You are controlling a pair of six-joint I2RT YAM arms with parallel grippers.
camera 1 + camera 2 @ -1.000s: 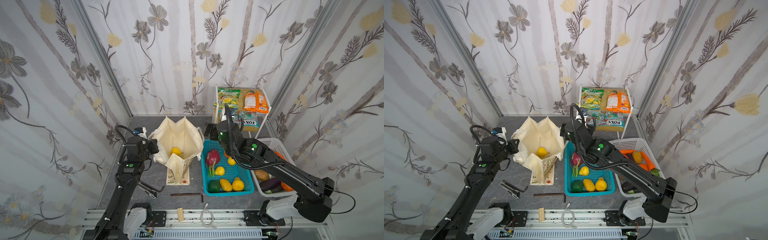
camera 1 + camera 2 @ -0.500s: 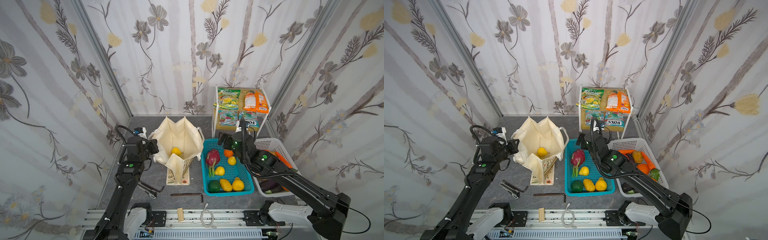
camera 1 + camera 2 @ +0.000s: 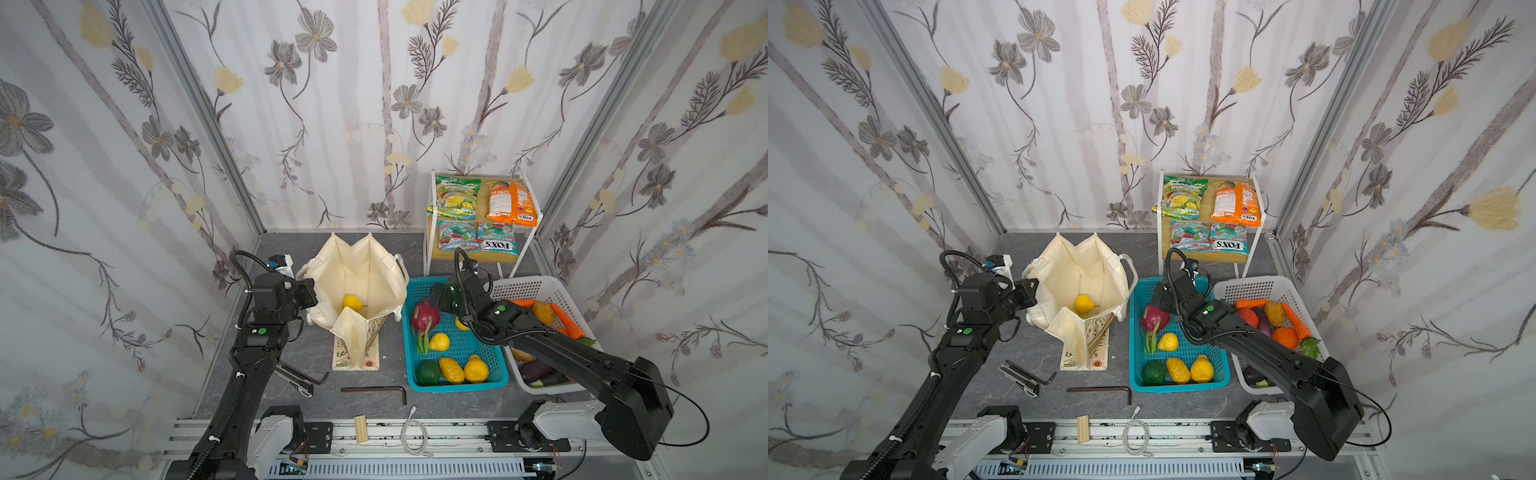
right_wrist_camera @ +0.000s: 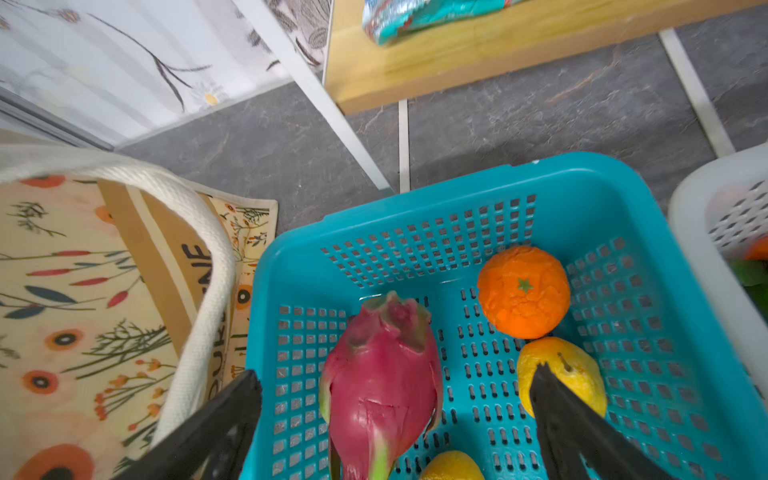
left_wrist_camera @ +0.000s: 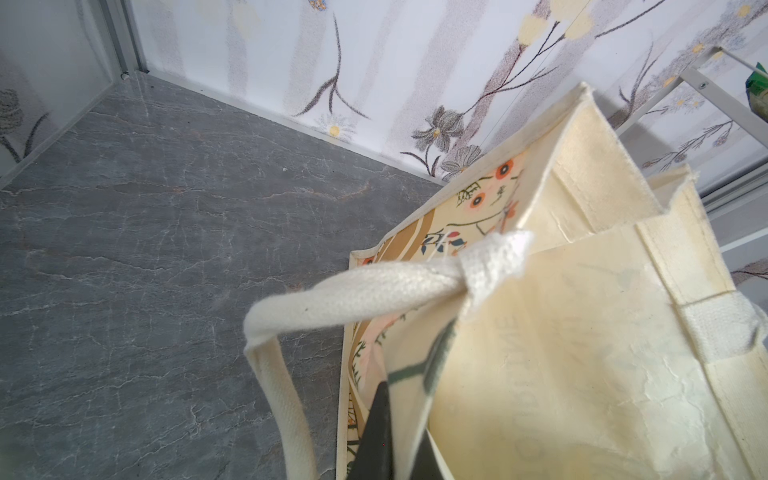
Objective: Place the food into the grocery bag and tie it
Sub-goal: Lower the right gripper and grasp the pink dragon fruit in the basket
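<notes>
The grocery bag [image 3: 365, 266] [image 3: 1088, 266] stands open at the table's middle with one yellow lemon [image 3: 351, 302] [image 3: 1084, 304] inside. My left gripper [image 3: 308, 291] [image 3: 1029, 291] [image 5: 399, 415] is shut on the bag's left wall just under the rim, beside a rope handle [image 5: 353, 291]. My right gripper [image 3: 440, 297] [image 3: 1163, 297] [image 4: 395, 374] hangs open over the teal basket [image 3: 457, 386] [image 4: 415, 208], its fingers either side of the pink dragon fruit [image 3: 423, 316] [image 3: 1154, 320] [image 4: 382, 386] without touching it. An orange [image 4: 523, 291] and a lemon [image 4: 569, 365] lie beside it.
A white basket [image 3: 540, 286] of vegetables stands right of the teal one. Green [image 3: 457, 199] and orange [image 3: 511, 203] snack packets lie on a small shelf behind. Hex keys [image 3: 374, 390], a metal tool [image 3: 299, 378], a wooden block [image 3: 360, 430] and a cable [image 3: 413, 432] lie near the front.
My right arm has brought its open gripper down over the dragon fruit in the teal basket. The left arm and the bag have stayed put.
</notes>
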